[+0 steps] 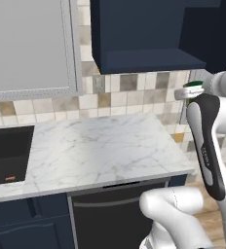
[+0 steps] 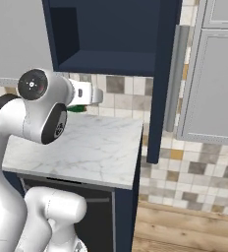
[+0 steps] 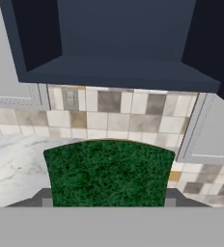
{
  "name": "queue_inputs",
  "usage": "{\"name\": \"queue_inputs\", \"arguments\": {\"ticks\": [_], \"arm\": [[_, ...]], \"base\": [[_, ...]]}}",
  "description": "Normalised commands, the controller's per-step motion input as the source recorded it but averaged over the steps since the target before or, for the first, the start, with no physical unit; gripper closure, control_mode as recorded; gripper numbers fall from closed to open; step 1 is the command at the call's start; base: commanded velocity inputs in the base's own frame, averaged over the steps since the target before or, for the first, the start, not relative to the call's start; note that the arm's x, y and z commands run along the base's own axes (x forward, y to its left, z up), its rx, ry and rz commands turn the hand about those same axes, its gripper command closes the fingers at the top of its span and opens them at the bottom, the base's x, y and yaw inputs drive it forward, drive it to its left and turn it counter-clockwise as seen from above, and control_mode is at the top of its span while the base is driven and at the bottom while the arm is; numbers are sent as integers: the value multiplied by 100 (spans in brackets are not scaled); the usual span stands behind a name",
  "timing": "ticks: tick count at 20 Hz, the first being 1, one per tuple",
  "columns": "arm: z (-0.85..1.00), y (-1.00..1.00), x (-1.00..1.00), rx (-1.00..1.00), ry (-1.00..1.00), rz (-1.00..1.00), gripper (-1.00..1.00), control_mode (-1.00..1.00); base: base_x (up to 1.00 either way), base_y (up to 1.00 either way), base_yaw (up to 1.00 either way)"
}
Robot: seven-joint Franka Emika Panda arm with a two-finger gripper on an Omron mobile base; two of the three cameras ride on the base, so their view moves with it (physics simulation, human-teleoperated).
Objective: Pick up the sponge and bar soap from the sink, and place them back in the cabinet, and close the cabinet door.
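The tool (image 3: 109,205) is clenched on the sponge (image 3: 109,172), held up in the air over the right part of the worktop (image 1: 100,146) and level with the tiled backsplash (image 1: 129,95). In the hand view the sponge's green face spreads across the lower middle, with the dark finger tips barely showing at either side of its lower edge. In the left base view a sliver of the sponge shows at the end of the hand, at the far right, below the cabinet (image 1: 144,34). In the right base view a green edge peeks out beneath the white wrist.

The cabinet stands open above and ahead of the tool. Its navy interior and bottom shelf are visible in the hand view, with nothing seen lying on the shelf. The cabinet door (image 2: 162,74) is swung outward, seen edge-on in the right base view, its silver bar handle (image 2: 175,78) running vertically beside it. Grey panelled wall cabinets (image 2: 214,83) flank the navy one.

The sink (image 1: 8,155) lies at the left edge of the left base view, well apart from the tool. A small orange piece, apparently the soap (image 1: 9,178), rests on the basin floor near its front wall.
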Motion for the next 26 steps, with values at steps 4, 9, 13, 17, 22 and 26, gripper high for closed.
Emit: {"name": "queue_inputs", "arguments": {"ticks": [4, 9, 13, 17, 22, 26], "arm": [[16, 0, 10, 0, 0, 0, 100, -100], [24, -1, 10, 0, 0, 0, 100, -100], [20, 0, 20, 0, 0, 0, 100, -100], [20, 0, 18, 0, 0, 0, 100, -100], [18, 0, 22, 0, 0, 0, 100, -100], [15, 0, 21, 0, 0, 0, 100, -100]], "base": [[0, 0, 0], [0, 0, 0], [0, 0, 0], [0, 0, 0], [0, 0, 0], [0, 0, 0]]}}
